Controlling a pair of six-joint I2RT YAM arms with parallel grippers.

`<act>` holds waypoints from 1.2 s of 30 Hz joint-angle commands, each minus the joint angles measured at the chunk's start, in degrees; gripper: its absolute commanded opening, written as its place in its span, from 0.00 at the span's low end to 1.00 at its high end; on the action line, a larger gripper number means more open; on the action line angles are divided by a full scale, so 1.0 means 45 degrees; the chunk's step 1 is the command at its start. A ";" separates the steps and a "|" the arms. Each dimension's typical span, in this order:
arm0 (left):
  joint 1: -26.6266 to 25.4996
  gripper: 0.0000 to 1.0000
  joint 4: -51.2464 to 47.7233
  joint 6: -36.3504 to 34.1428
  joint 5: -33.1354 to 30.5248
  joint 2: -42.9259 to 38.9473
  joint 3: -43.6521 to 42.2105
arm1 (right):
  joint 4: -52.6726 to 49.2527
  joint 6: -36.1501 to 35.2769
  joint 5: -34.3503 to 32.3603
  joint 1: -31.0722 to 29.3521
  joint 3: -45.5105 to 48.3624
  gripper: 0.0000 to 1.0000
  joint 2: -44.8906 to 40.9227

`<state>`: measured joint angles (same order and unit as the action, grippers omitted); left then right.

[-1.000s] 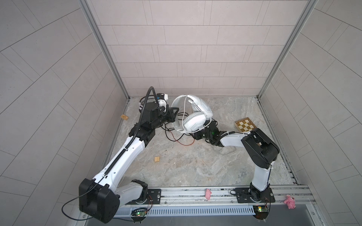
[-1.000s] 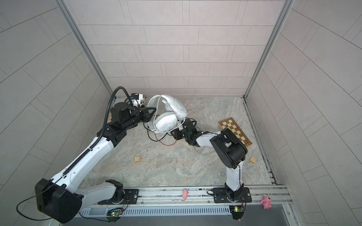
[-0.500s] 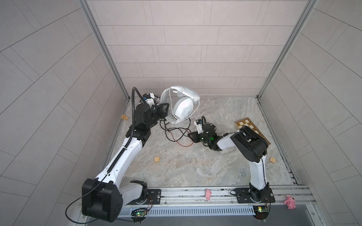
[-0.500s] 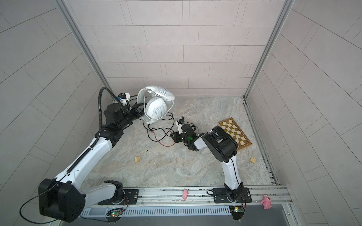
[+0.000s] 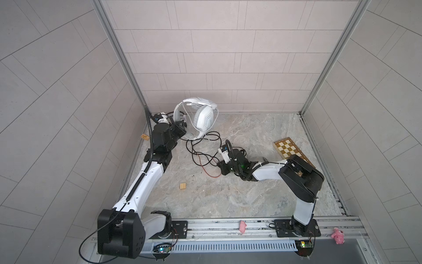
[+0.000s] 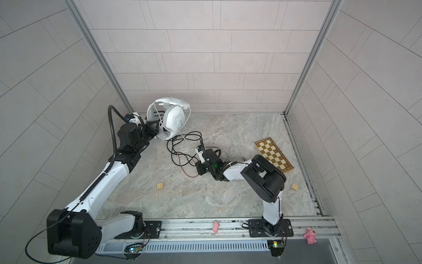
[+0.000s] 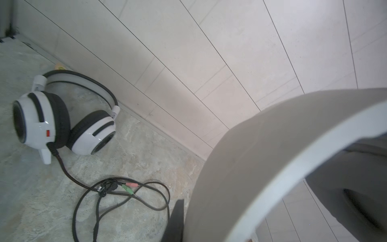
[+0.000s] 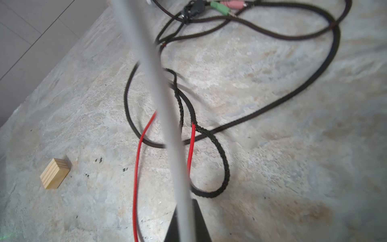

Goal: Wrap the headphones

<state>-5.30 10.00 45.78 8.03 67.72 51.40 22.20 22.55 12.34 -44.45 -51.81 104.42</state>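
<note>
You have the left fingers (image 7: 176,222) clamped on the white headset (image 5: 202,116). It hangs clear of the counter (image 5: 228,196) in the back left corner, band to the left and cups to the right. Its whitish cable (image 8: 163,104) runs down from it to your right fingers (image 8: 202,228), which are closed on it low over the middle of the counter. The left wrist view shows a second white headset (image 7: 62,117) lying on the counter close to the wall, its two black-striped cups side by side. Its black cable (image 7: 83,182) trails away in loose, overlapping loops on the counter, ending in pink and green plugs (image 7: 129,186). A red strand (image 8: 137,167) shows where the black braid stops. A chessboard (image 5: 288,149) lies flat on the right side, partly behind the right arm. One wooden block (image 6: 159,185) sits apart from the loops, and a second block (image 6: 294,187) sits near the right wall.
</note>
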 commanded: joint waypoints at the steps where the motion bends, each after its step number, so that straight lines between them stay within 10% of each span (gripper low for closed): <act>1: 0.0378 0.00 0.1020 0.0746 -0.1348 -0.0031 0.0321 | -0.1850 -0.1229 -0.1091 -0.0121 -0.0356 0.07 -0.0950; 10: 0.0058 0.00 -0.1089 0.0207 -0.2490 0.1857 0.3039 | -0.4295 -0.2623 -0.2354 -0.0319 -0.0931 0.08 -0.2686; 36: 0.0191 0.00 -0.0154 0.0179 -0.0828 0.1842 0.2078 | -0.4126 -0.1752 -0.0315 0.0503 -0.1106 0.29 -0.0182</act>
<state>-4.86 3.62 45.43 2.63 77.52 59.29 5.52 15.42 9.93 -43.38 -56.66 103.18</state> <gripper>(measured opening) 0.114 0.278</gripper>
